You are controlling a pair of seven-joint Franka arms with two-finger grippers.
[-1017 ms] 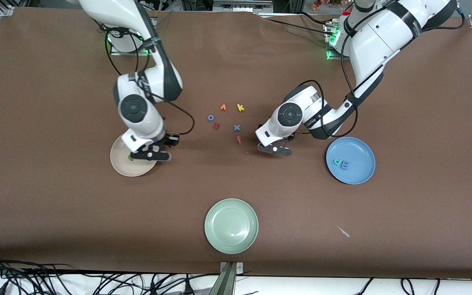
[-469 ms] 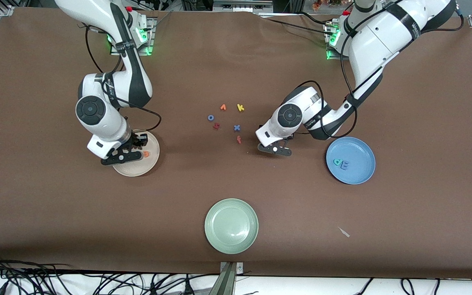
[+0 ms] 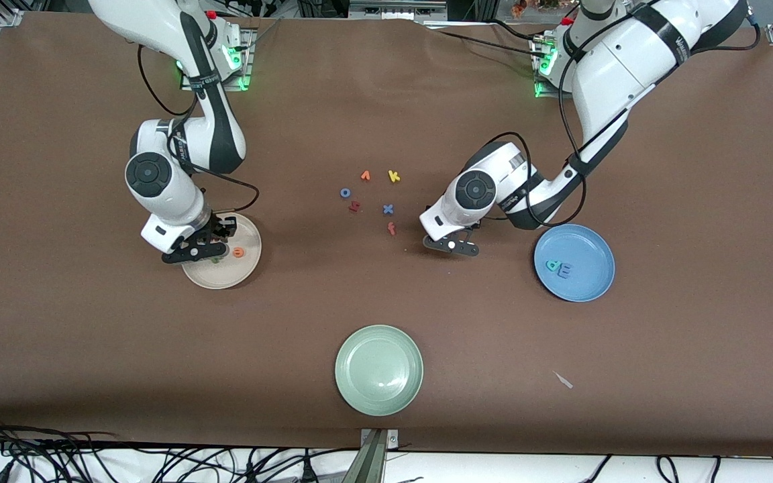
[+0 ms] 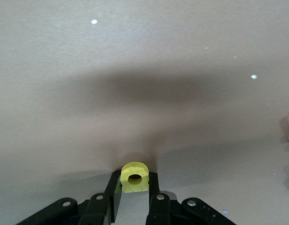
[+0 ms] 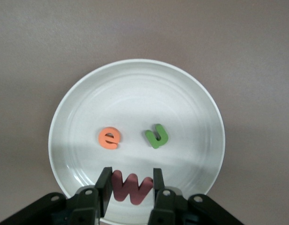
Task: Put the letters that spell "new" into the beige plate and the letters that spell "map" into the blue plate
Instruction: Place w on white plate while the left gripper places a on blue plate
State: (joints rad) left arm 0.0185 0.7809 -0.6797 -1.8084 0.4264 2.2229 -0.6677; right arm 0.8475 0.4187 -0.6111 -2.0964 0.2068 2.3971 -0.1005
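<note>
Right gripper (image 5: 130, 187) fingers clamp pink-red w (image 5: 131, 186) over beige plate (image 5: 191, 93); orange e (image 5: 109, 138), green n (image 5: 157, 136) in. Left gripper (image 4: 135, 194) fingers clamped on yellow a (image 4: 134, 177), on table at blue plate's (image 3: 588, 241) nine o'clock; teal p (image 3: 551, 265), light-blue m (image 3: 564, 270) in.

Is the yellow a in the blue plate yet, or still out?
Out. The left gripper has its jaws shut on the yellow a at the table, beside the blue plate.

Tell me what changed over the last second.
The right gripper swung across the beige plate toward the right arm's end, carrying the w. The left gripper closed its jaws on the yellow a. Both plates and the loose letters stayed put.
</note>
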